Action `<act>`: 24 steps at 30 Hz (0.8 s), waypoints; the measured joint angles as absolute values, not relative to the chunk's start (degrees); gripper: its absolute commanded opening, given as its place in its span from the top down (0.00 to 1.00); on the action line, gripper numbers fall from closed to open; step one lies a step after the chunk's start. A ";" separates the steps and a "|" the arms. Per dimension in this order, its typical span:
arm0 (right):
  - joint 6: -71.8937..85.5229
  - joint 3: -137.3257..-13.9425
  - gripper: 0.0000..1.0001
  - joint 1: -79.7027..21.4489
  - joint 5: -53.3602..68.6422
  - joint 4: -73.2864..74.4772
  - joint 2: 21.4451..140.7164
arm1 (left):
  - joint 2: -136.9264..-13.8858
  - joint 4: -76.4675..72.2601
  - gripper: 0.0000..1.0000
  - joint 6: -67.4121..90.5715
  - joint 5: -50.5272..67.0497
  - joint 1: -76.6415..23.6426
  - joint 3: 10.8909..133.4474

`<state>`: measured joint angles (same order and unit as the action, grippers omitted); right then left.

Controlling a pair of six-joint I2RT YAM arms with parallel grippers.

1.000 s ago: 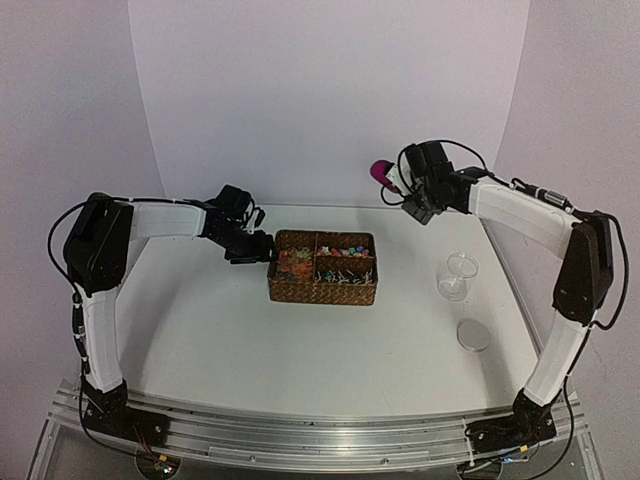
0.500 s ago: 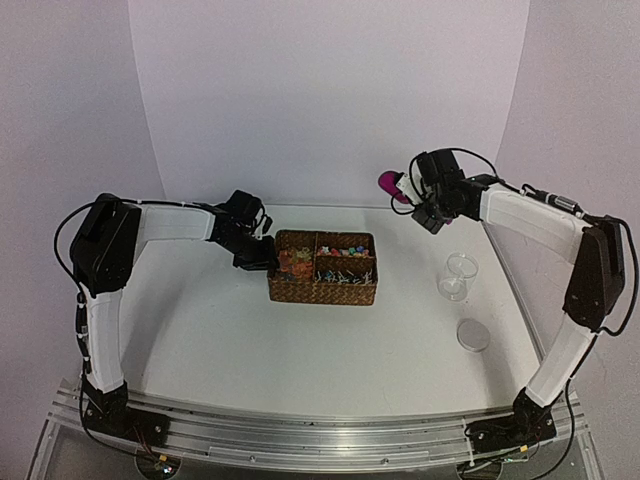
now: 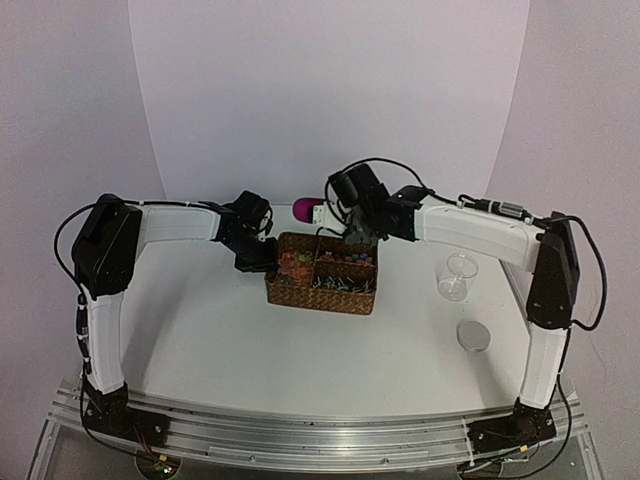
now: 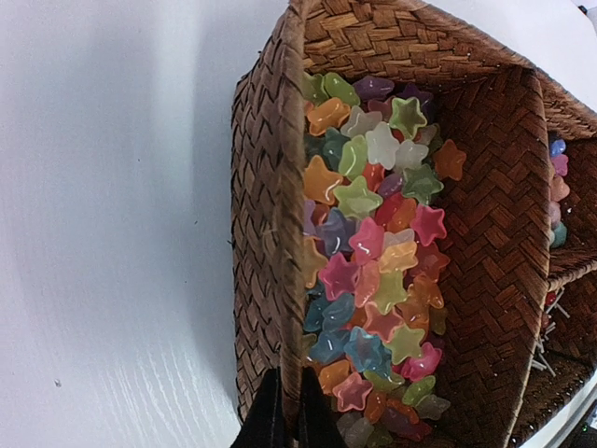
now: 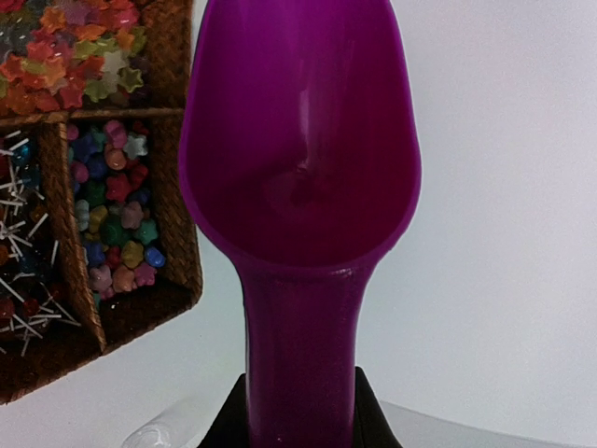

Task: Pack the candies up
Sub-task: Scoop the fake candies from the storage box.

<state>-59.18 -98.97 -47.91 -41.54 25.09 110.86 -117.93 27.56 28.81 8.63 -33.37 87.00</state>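
Left wrist cam only: left gripper (image 4: 286, 418) clenched on the basket (image 4: 266, 187) side wall, one finger inside, one outside. The compartment behind that wall is packed with star candies (image 4: 373, 252).

Right wrist cam only: scoop (image 5: 300, 140) bowl holds nothing, right gripper (image 5: 300, 415) clamped on its handle. Two smaller basket compartments: one with small mixed-colour candies, one with thin white sticks (image 5: 23, 243) among coloured bits.

Top cam: scoop hangs just behind the basket's back edge, clear of the candies.

White table (image 3: 250, 340), pale lilac backdrop (image 3: 330, 90) behind and on both sides.

Clear jar (image 3: 458, 275) stands upright right of the basket, well apart. Contents too small to tell. Lid (image 3: 473, 335) lies flat on the table, nearer the arm bases.
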 measured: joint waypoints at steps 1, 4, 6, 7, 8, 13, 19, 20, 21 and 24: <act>-60.69 -99.42 1.00 -48.75 -42.28 25.00 112.08 | -117.91 27.67 1.00 29.09 7.98 -33.76 87.01; -64.91 -100.85 1.00 -50.90 -44.63 25.02 115.78 | -117.91 28.72 1.00 29.95 6.71 -34.56 87.48; -67.71 -101.53 1.00 -51.52 -46.03 25.14 117.80 | -117.91 29.85 1.00 30.46 6.30 -34.88 88.07; -69.00 -102.04 1.00 -51.62 -46.73 25.29 118.65 | -117.91 30.33 1.00 30.70 6.25 -34.97 88.28; -70.34 -102.95 1.00 -51.65 -47.57 25.55 119.58 | -117.91 30.89 1.00 30.98 6.16 -35.08 88.61; -76.36 -107.45 1.00 -51.69 -50.78 25.49 122.89 | -117.91 34.05 1.00 31.91 4.49 -36.23 90.20; -81.05 -109.95 1.00 -51.77 -52.71 25.15 125.24 | -117.91 38.01 1.00 32.49 1.73 -38.18 92.51; -81.67 -109.89 1.00 -51.79 -52.79 25.16 125.60 | -117.91 38.52 1.00 32.64 1.48 -38.39 92.81; -82.22 -109.68 1.00 -51.79 -52.75 25.11 125.89 | -117.91 39.05 1.00 32.85 1.31 -38.64 93.08; -83.57 -108.38 1.00 -51.79 -52.73 25.09 126.21 | -117.91 40.36 1.00 33.08 1.22 -38.87 93.60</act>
<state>-83.57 -108.38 -51.79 -52.73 25.09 126.21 -117.91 40.36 33.08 1.22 -38.87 93.60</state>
